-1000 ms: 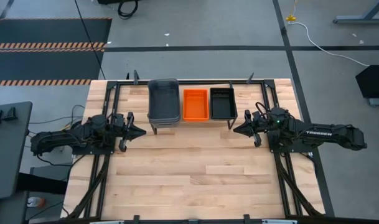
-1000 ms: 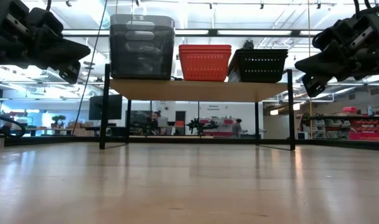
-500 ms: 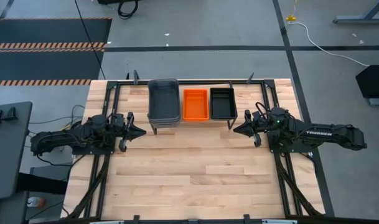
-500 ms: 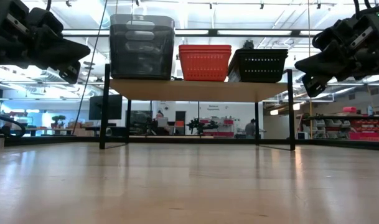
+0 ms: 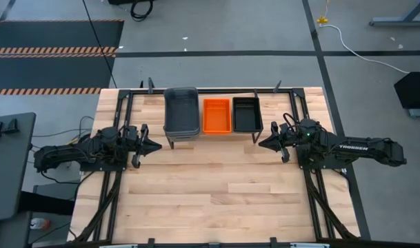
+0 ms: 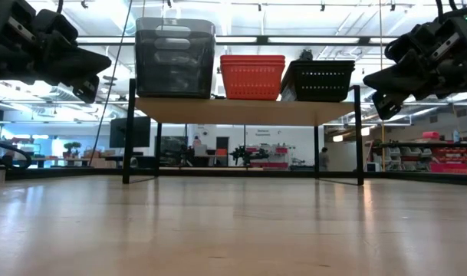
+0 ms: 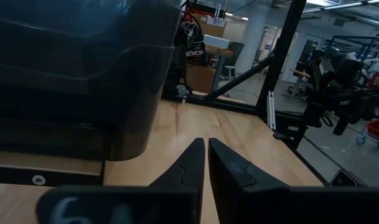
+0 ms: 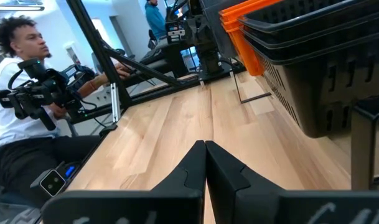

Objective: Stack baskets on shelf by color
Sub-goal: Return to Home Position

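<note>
**Three stacks sorted on the shelf, both arms parked at the sides**

The table (image 5: 210,200) has the shelf (image 6: 245,110) at 12 o'clock, with the grey stack (image 5: 181,112) at its 9 o'clock end, the orange stack (image 5: 217,116) in the middle and the black stack (image 5: 247,114) at its 3 o'clock end. The left claw (image 5: 156,145) sits at 9 o'clock and the right claw (image 5: 263,144) at 3, both pinched tight on nothing. Risk imo: grey is tallest and nearest the left claw, so a sloppy swing could clip it. The low view shows stack heights and the overhead doesn't. The low and right wrist views catch people beyond the table.

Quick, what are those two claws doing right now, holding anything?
Left claw: closed, holding nothing.
Right claw: closed, holding nothing.
</note>
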Tool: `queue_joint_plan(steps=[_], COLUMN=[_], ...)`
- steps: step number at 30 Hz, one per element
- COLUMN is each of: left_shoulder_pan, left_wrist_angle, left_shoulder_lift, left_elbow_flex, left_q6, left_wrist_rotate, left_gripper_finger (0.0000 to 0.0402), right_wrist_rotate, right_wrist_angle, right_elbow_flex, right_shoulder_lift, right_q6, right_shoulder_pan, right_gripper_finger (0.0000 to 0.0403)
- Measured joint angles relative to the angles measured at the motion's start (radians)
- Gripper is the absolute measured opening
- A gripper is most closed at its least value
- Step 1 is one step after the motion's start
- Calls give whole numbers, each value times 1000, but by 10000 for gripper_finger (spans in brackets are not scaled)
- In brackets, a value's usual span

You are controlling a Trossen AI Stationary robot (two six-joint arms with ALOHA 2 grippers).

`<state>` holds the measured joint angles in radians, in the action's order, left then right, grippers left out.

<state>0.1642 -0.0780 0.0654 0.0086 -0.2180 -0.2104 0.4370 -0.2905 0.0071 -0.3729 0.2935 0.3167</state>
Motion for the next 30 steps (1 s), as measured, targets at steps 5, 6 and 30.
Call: queue_joint_plan(steps=[5, 6, 30], left_shoulder_pan=[0, 0, 0], left_wrist_angle=[0, 0, 0], left_shoulder_lift=[0, 0, 0], left_elbow_flex=[0, 0, 0], left_q6=[0, 0, 0], left_wrist_rotate=[0, 0, 0], left_gripper_finger=[32, 34, 34], right_wrist_rotate=[0, 0, 0], right_wrist_angle=[0, 0, 0], right_elbow_flex=[0, 0, 0], right_shoulder_lift=[0, 0, 0], right_q6=[0, 0, 0], right_shoulder_pan=[0, 0, 0], right_gripper_finger=[16, 16, 16])
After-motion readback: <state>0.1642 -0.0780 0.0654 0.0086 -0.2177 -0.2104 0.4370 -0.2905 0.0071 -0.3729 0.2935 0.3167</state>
